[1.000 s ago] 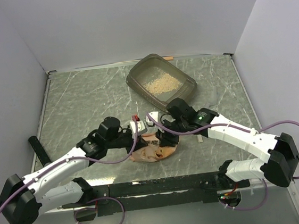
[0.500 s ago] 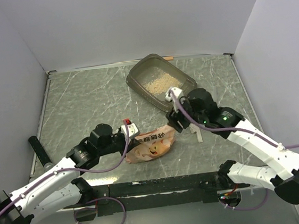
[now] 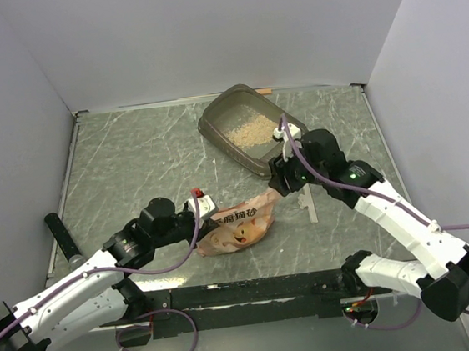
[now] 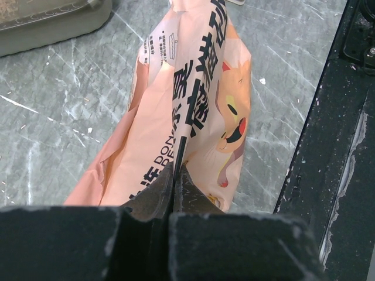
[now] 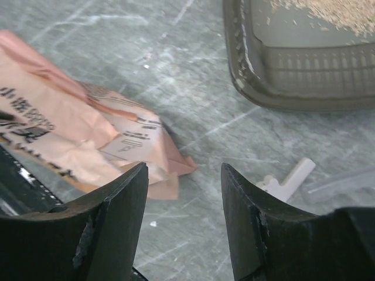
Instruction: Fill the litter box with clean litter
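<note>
The litter box (image 3: 291, 140) stands at the back centre, a grey-brown tray with a thin heap of clean litter (image 3: 245, 127) around its middle. An orange-pink printed bag (image 3: 240, 228) lies on the table in front of it. My left gripper (image 3: 198, 228) is shut on the bag's near-left edge; in the left wrist view its jaws (image 4: 176, 171) pinch a fold of the bag (image 4: 199, 99). My right gripper (image 3: 276, 186) hovers open beside the bag's far right corner, between bag and box. In the right wrist view its fingers (image 5: 184, 181) hold nothing, with the bag (image 5: 76, 134) to the left and the litter box (image 5: 293, 76) ahead.
A white plastic piece (image 3: 308, 205) lies on the table just right of the bag, also seen as the white piece (image 5: 288, 180). A black cylinder (image 3: 60, 236) lies at the left edge. The black base rail (image 3: 255, 291) runs along the front.
My right gripper let go of the bag, opened, and pulled back and right toward the litter box. My left arm moved only a little to the left, still shut on the bag.
</note>
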### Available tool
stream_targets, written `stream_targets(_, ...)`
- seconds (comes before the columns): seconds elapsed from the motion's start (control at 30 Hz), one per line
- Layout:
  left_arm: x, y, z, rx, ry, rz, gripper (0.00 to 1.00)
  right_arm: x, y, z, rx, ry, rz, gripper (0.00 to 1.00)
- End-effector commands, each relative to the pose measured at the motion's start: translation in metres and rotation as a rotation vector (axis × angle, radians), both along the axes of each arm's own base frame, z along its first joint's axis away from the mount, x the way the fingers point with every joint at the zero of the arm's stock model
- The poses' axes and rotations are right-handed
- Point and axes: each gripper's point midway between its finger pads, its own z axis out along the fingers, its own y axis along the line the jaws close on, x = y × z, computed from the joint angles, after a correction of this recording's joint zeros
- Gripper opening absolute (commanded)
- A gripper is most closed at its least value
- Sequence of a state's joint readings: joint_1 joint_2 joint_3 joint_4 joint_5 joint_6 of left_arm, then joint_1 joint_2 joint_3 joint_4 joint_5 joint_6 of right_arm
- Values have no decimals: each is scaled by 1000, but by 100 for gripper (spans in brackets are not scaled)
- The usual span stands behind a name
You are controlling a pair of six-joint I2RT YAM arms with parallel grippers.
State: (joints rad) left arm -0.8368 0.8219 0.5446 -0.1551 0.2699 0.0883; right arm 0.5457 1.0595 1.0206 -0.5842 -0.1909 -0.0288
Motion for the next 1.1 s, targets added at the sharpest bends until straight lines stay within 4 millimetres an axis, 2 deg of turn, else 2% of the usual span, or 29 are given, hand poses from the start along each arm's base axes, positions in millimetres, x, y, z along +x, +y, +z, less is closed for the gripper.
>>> stream_targets(0.0,9,-1,17,-44,-45,42,1,-9,10,29,142,-51,31,60)
stream_targets(0.13,8,-2,16,-44,-37,35,1,-21,13,24,210,-43,80,62)
stream_targets(0.27,8,-2,16,-46,-36,34,1,-20,16,17,235,-35,108,63)
stream_targets(0.43,7,-1,17,-50,-36,40,1,-22,26,22,301,-36,174,63)
stream_targets(0.57,6,-2,17,-52,-35,36,1,-23,24,16,291,-28,165,63)
stream_targets(0.93,6,-1,15,-44,-28,40,1,-10,16,-30,206,62,76,62)
stream_targets(1.07,6,-1,15,-42,-27,43,1,-8,2,-63,120,138,-10,62)
